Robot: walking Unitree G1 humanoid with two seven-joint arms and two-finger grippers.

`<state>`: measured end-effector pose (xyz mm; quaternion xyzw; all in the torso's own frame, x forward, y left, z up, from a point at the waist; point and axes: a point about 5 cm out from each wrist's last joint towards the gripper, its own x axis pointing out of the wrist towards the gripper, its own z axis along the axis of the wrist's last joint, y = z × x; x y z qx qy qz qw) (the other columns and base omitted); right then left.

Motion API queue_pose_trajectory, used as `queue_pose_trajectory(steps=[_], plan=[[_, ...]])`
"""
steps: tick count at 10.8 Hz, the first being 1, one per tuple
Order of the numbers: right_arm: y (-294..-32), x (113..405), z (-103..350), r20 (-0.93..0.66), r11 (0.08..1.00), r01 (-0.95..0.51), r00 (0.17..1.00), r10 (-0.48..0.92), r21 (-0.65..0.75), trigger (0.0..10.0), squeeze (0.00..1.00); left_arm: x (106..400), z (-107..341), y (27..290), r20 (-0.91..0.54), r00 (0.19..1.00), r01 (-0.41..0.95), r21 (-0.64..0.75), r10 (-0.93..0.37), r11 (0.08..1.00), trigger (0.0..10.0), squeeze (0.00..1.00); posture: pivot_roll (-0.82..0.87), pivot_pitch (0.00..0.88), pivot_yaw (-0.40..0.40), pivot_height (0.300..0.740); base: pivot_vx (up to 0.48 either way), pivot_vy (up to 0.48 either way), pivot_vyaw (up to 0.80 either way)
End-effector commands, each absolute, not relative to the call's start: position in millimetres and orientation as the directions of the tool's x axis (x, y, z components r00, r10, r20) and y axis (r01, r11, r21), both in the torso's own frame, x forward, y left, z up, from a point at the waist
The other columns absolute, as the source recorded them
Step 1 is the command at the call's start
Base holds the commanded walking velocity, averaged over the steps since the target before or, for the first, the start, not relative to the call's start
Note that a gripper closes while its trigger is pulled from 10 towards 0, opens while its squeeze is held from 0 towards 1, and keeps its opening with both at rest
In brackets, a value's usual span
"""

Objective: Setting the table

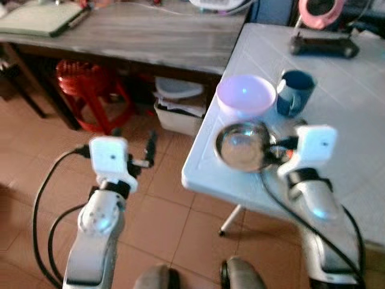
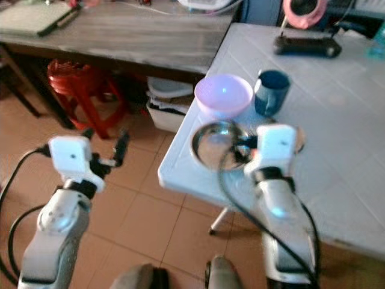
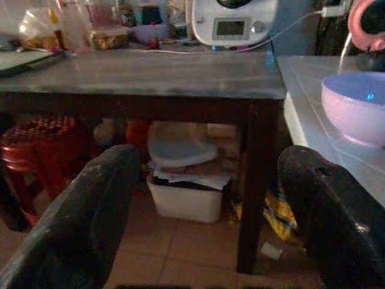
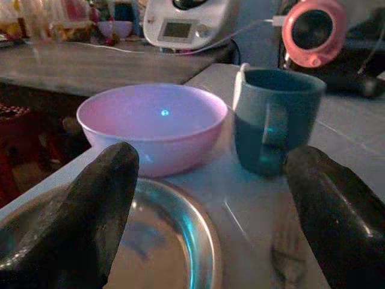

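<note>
On the near corner of the white counter (image 1: 337, 90) sit three pieces: a pink bowl (image 1: 245, 95), a dark teal mug (image 1: 295, 91) just to its right, and a shallow steel plate (image 1: 242, 146) in front of the bowl, close to the counter's edge. The right pincer (image 4: 210, 205) hangs low over the plate with its two black fingers (image 4: 90, 205) spread wide apart and nothing between them; its wrist view looks across the plate's rim to the bowl and mug, and shows the bowl and mug standing side by side with a narrow gap between them. The head views add what that close look cannot: the white wrist housing of the right arm sits to the right of the plate, and a pink round object (image 1: 320, 11) on a dark base stands at the far side of the counter. The left pincer (image 1: 150, 147) is held out over the tiled floor (image 1: 168, 205), off the counter's left edge, its fingers likewise apart and empty. Its wrist view faces a dark wooden table (image 3: 144, 75) with a white appliance (image 3: 231, 21) on top, a red stool (image 3: 36, 141) and a white bin (image 3: 183, 180) beneath it, and catches the pink bowl at the counter's corner.
</note>
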<state>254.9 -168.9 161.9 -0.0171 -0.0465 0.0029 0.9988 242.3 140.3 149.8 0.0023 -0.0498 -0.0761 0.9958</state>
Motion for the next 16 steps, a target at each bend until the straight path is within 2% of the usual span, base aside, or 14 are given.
queue_pose_trajectory(steps=[1, 2, 3, 4, 5, 8, 11, 12, 13, 14, 16], plan=[[-168.3, 253.2, 152.9, 0.042, 1.0, 0.009, 0.999, -0.01, 0.006, 10.0, 0.0, 238.2, 147.5, 146.7, 0.088, 0.985, 0.145, 0.032, -0.148, 0.989, 10.0, 0.0, -0.05, 0.129, 0.049, 0.74, 0.0, 0.0, 0.0], [-170.2, 253.9, 151.6, 0.035, 1.0, 0.021, 0.999, -0.022, 0.016, 10.0, 0.64, 238.1, 147.7, 147.0, 0.086, 0.985, 0.15, 0.037, -0.153, 0.988, 10.0, 0.0, -0.05, 0.135, 0.052, 0.74, 0.0, 0.0, 0.0], [-171.7, 255.2, 148.7, 0.015, 0.998, 0.038, 0.999, -0.038, 0.044, 10.0, 1.0, 238.1, 147.8, 146.1, 0.085, 0.982, 0.165, 0.041, -0.168, 0.985, 10.0, 0.0, -0.05, 0.142, 0.052, 0.74, 0.0, 0.0, 0.0], [-172.8, 255.8, 146.8, 0.0, 0.997, 0.05, 0.999, -0.051, 0.051, 10.0, 1.0, 237.8, 147.8, 145.9, 0.084, 0.98, 0.174, 0.046, -0.178, 0.984, 10.0, 0.0, -0.05, 0.146, 0.053, 0.74, 0.0, 0.0, 0.0], [-173.9, 256.7, 144.4, -0.016, 0.996, 0.061, 0.998, -0.06, 0.064, 10.0, 0.0, 237.4, 147.8, 145.6, 0.083, 0.98, 0.18, 0.047, -0.183, 0.983, 10.0, 0.0, -0.05, 0.151, 0.054, 0.74, 0.0, 0.0, 0.0], [-178.3, 262.3, 137.4, -0.073, 0.988, 0.095, 0.994, -0.087, 0.124, 10.0, 0.0, 235.4, 147.6, 143.1, 0.078, 0.975, 0.205, 0.047, -0.208, 0.978, 10.0, 0.0, -0.05, 0.162, 0.057, 0.74, 0.0, 0.0, 0.0], [-174.5, 267.6, 130.1, -0.132, 0.981, 0.076, 0.99, -0.052, 0.178, 10.0, 0.0, 233.8, 147.7, 142.1, 0.074, 0.973, 0.216, 0.044, -0.219, 0.975, 10.0, 0.0, -0.04, 0.174, 0.054, 0.74, 0.0, 0.0, 0.0], [-170.0, 266.6, 126.4, -0.155, 0.981, 0.049, 0.988, -0.02, 0.186, 8.4, 0.0, 233.3, 147.3, 141.5, 0.071, 0.973, 0.219, 0.042, -0.221, 0.975, 10.0, 0.0, -0.04, 0.177, 0.054, 0.74, 0.0, 0.0, 0.0], [-167.6, 266.5, 125.5, -0.16, 0.981, 0.035, 0.987, -0.004, 0.191, 2.2, 0.0, 233.1, 147.2, 141.3, 0.07, 0.972, 0.22, 0.042, -0.223, 0.974, 10.0, 0.0, -0.04, 0.177, 0.053, 0.74, 0.0, 0.0, 0.0], [-165.3, 266.8, 124.1, -0.173, 0.979, 0.024, 0.985, 0.012, 0.204, 0.0, 0.0, 233.0, 147.2, 141.0, 0.069, 0.972, 0.223, 0.041, -0.225, 0.974, 10.0, 0.0, -0.04, 0.178, 0.053, 0.74, 0.0, 0.0, 0.0], [-163.4, 263.0, 115.9, -0.258, 0.973, 0.032, 0.966, 0.029, 0.23, 0.0, 0.0, 232.8, 146.8, 139.9, 0.065, 0.971, 0.229, 0.038, -0.231, 0.973, 10.0, 0.0, -0.04, 0.18, 0.05, 0.74, 0.0, 0.0, 0.0]])
